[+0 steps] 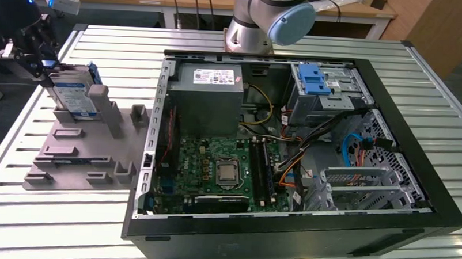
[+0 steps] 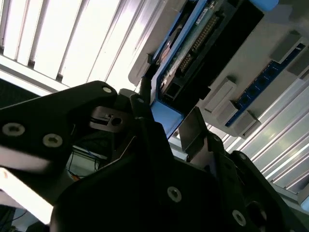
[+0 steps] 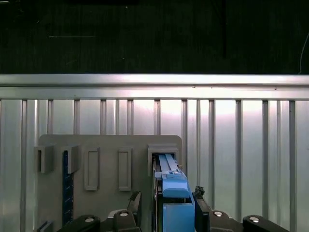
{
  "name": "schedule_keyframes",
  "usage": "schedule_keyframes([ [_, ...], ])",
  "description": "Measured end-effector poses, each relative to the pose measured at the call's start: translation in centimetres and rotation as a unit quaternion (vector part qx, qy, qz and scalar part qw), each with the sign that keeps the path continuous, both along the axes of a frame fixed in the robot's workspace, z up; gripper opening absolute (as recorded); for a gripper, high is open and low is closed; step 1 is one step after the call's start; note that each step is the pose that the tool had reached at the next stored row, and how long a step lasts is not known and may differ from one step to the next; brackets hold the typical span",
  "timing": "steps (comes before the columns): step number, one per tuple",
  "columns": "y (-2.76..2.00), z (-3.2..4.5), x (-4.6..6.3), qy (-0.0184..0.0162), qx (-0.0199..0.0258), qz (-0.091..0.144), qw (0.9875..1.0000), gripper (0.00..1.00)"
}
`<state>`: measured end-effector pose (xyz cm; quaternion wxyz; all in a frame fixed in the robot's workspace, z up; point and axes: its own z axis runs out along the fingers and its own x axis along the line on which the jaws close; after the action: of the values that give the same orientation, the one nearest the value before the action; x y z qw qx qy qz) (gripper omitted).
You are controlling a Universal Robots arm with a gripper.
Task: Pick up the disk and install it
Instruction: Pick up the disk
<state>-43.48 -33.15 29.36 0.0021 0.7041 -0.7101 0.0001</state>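
At the exterior view's left, the disk (image 1: 69,95) stands on edge in the grey holder (image 1: 84,153), straddled by the spread claw (image 3: 167,198).

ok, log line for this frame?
gripper: at silver rectangular disk in blue plastic carrier | disk: upright in grey plastic fixture on slatted metal table | open black computer case: disk not installed
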Motion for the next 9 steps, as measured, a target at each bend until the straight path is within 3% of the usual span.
schedule_keyframes([
  [2, 0.00, -0.01, 0.00, 0.0000, 0.0001, 0.000, 1.0000, 0.45],
  [4, 0.00, -0.03, -0.01, -0.0001, 0.0001, 0.000, 1.0000, 0.39],
  [9, 0.00, -0.03, -0.01, -0.0001, 0.0001, 0.000, 1.0000, 0.36],
])
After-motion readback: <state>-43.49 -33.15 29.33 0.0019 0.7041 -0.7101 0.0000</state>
